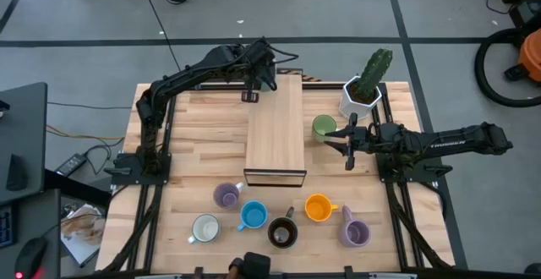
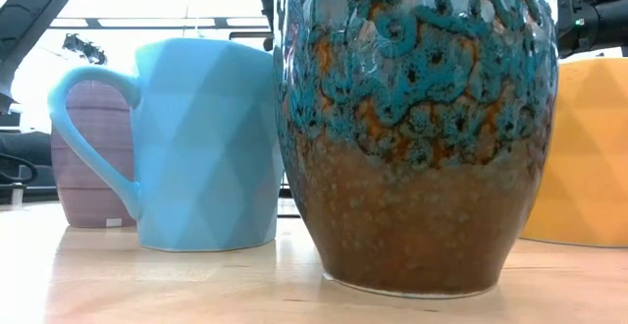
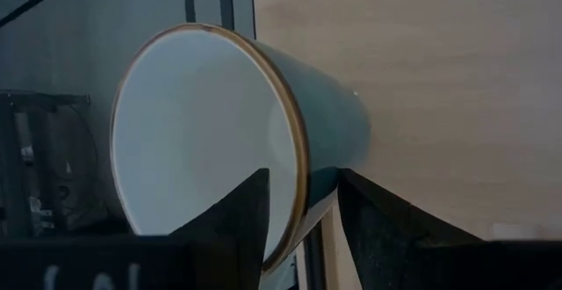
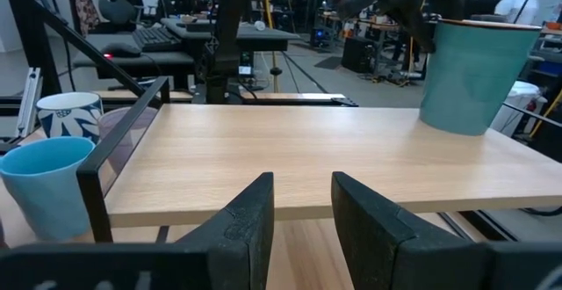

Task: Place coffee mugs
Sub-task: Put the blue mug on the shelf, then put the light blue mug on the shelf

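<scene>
My left gripper (image 3: 303, 184) is part open around the rim of a teal mug with a white inside (image 3: 211, 132) over the far end of a raised wooden shelf (image 1: 275, 131). The right wrist view shows this mug (image 4: 474, 70) at the shelf top. My right gripper (image 1: 348, 141) is open, just right of the shelf, and a light green mug (image 1: 323, 127) stands beside its fingers without touching them. On the near table stand two lavender mugs (image 1: 226, 196) (image 1: 355, 232), a blue (image 1: 252, 216), a white (image 1: 205, 227), a dark brown (image 1: 282, 232) and an orange mug (image 1: 318, 207). My left gripper straddles the teal mug's rim (image 3: 299, 163), one finger inside the mug and one outside its wall. The fingers come from above. The mug has its base (image 4: 452, 123) at the shelf top; whether it rests there I cannot tell.
A white hexagonal pot with a cactus (image 1: 363, 89) stands at the far right, close behind the green mug. In the low view the dark brown mug (image 2: 417, 128), blue mug (image 2: 196, 137) and orange mug (image 2: 589, 147) fill the near edge. Most of the shelf top is bare.
</scene>
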Robot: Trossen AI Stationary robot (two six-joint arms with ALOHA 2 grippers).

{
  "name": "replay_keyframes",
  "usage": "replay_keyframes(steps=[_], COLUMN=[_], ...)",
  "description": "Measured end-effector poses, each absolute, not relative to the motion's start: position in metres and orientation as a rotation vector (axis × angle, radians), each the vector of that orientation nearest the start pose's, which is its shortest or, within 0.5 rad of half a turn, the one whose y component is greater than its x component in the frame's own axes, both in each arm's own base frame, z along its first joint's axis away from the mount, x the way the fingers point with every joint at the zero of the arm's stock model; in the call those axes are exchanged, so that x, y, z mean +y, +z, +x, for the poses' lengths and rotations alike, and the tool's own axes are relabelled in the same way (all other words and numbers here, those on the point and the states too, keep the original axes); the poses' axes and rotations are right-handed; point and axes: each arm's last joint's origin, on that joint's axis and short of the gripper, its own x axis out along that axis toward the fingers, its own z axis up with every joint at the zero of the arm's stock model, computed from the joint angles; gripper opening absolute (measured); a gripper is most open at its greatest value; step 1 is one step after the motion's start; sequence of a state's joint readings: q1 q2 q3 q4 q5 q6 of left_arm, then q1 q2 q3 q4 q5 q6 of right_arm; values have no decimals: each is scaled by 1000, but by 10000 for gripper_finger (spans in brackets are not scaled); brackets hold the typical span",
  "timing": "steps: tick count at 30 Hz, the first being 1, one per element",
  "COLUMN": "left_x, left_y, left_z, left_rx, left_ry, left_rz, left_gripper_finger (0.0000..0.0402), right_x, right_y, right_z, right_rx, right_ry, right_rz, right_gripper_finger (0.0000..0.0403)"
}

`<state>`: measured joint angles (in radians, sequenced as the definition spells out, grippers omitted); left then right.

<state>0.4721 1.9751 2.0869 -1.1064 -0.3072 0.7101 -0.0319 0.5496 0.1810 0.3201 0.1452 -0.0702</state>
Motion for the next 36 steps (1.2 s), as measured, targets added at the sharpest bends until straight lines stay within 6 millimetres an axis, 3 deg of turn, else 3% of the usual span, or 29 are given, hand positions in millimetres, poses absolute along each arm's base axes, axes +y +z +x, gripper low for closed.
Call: replay_keyframes(steps=[11,24,36], left_x=[196,189,170], left_y=[355,356,378], left_z=[366,370,362], left_rx=[1165,1185,1126], left_ry=[374,379,355], left_rz=[473,537,587], left_gripper_finger=[143,195,215], right_x=[-8,-8,-8], right_y=[205,205,205], right_z=[141,141,141], right_rx=[48,48,48], right_ry=[-167,-166,-162], right_rz=[-72,-72,-73], right_gripper_finger=[122,122,122])
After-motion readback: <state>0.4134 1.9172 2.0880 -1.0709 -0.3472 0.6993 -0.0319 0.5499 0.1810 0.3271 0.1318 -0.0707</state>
